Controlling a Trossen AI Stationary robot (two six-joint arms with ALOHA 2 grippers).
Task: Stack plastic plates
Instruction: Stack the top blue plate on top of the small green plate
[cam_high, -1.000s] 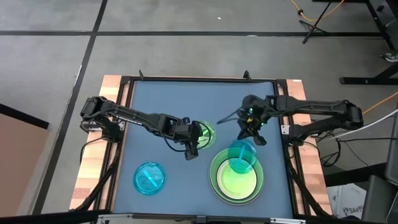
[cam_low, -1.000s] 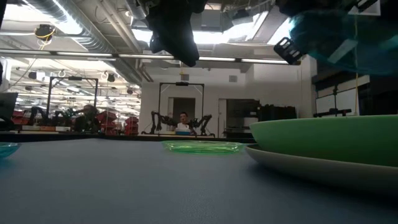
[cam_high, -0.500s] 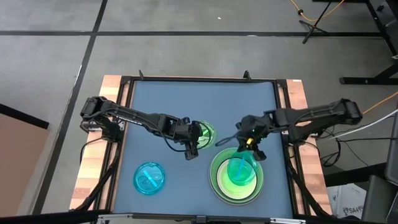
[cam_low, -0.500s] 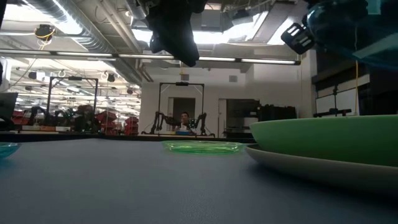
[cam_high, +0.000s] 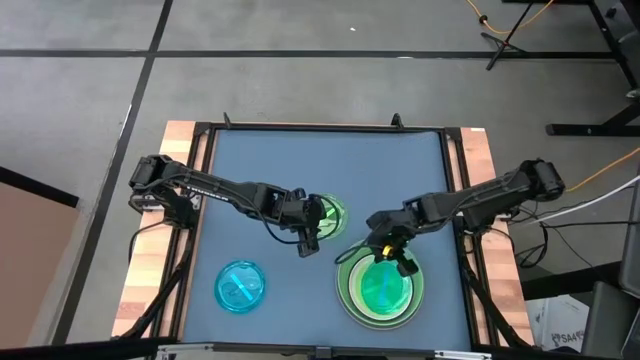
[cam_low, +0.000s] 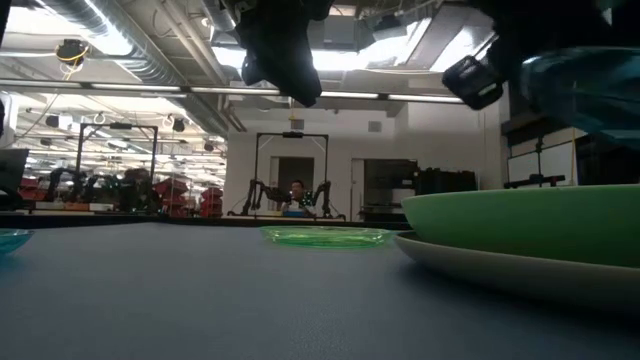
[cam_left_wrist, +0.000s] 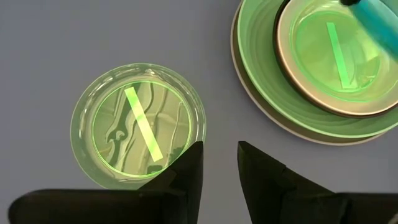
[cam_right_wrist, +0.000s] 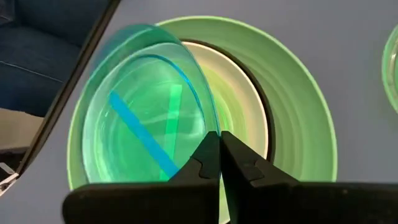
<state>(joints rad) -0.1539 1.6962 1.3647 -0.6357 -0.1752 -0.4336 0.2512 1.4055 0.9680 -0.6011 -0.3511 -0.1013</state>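
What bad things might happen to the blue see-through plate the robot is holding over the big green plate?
1. The right gripper pinches the small blue plate only by its rim, and the plate hangs tilted, so it might slip or land crooked on the stack.
2. It seems off-centre over the large light green plate, so it may rest lopsided.
3. The left gripper hovers at the small green plate close by; the arms might bump.

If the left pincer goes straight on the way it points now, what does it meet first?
Probably the near rim of the small translucent green plate on the table: the left pincer hangs above it, pointing down with its fingers slightly apart. Depth is hard to judge; it might land just beside the rim.
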